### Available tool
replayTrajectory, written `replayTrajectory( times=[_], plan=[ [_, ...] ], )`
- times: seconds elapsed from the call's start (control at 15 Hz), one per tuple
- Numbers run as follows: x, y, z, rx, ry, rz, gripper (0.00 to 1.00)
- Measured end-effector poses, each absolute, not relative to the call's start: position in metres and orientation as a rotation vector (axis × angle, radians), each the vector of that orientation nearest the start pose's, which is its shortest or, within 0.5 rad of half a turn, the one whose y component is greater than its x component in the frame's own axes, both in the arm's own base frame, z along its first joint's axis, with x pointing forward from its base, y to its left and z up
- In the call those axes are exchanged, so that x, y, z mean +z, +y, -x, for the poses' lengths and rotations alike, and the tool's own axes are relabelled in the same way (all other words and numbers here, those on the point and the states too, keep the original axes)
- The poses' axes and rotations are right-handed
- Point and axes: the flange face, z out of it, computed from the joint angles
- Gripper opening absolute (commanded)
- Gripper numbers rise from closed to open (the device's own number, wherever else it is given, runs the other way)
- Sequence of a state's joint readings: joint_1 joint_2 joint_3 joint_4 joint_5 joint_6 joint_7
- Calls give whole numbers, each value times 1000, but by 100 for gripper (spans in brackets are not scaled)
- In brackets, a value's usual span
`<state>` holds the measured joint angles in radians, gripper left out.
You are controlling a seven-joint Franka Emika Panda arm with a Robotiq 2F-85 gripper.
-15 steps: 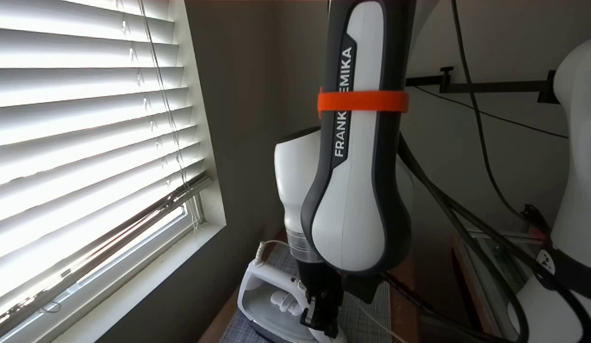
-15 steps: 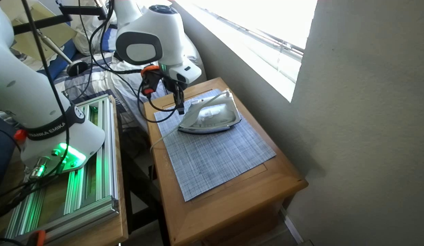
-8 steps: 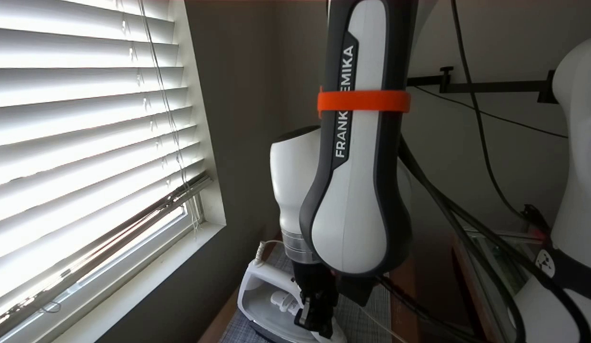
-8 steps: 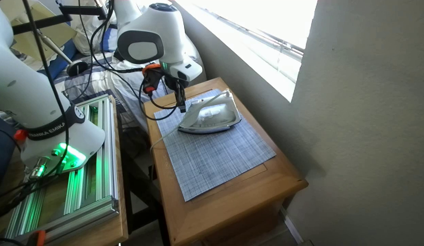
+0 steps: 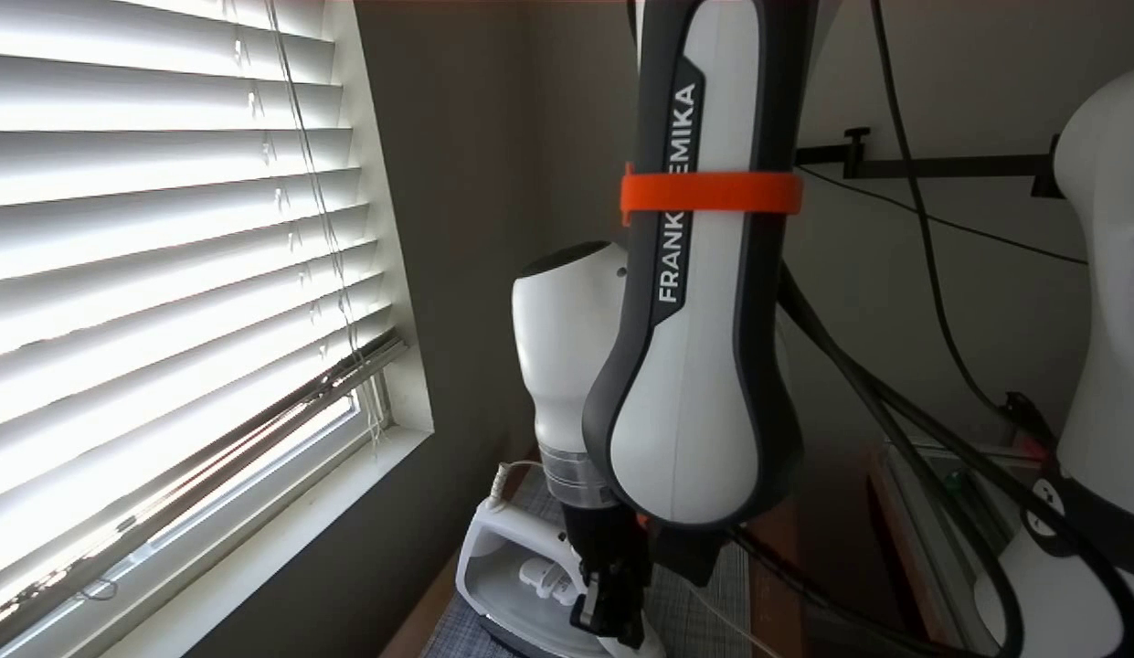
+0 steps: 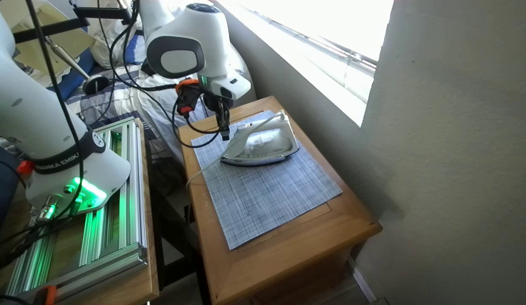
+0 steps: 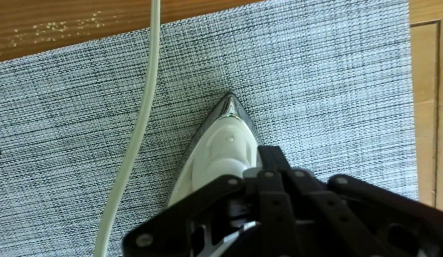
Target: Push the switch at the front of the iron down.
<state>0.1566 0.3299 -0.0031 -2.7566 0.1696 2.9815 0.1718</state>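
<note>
We have the iron (image 6: 269, 145) resting on its sole on the grey-blue woven mat (image 6: 271, 203), which lies on the wooden surface (image 6: 284, 250). Gripper (image 7: 273, 157) is down at the front end: in the wrist view its tips overlap the iron's right edge, just behind the pointed nose (image 7: 230, 129). In an exterior view it hangs over the left end of the iron. We read it as fully narrow, fingers (image 7: 267, 159) pressed together side by side. Can't tell if the tips touch the plastic. We can't make out the switch; gripper covers the handle's front.

Looks: white shell, arched white handle (image 5: 525, 524), pale grey body, shiny band above a dark bottom edge. Nose points up the wrist view. Pale cord (image 7: 144, 107) leaves the heel end; in the wrist view we see it running left of the iron, apart from the nose.
</note>
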Motion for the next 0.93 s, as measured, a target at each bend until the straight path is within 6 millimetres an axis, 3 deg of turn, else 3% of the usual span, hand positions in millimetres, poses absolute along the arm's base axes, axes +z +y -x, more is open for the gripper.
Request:
replayTrajectory(
  times=[0.93],
  plan=[
    [115,20,-357,239,292,3152,0]
  ],
)
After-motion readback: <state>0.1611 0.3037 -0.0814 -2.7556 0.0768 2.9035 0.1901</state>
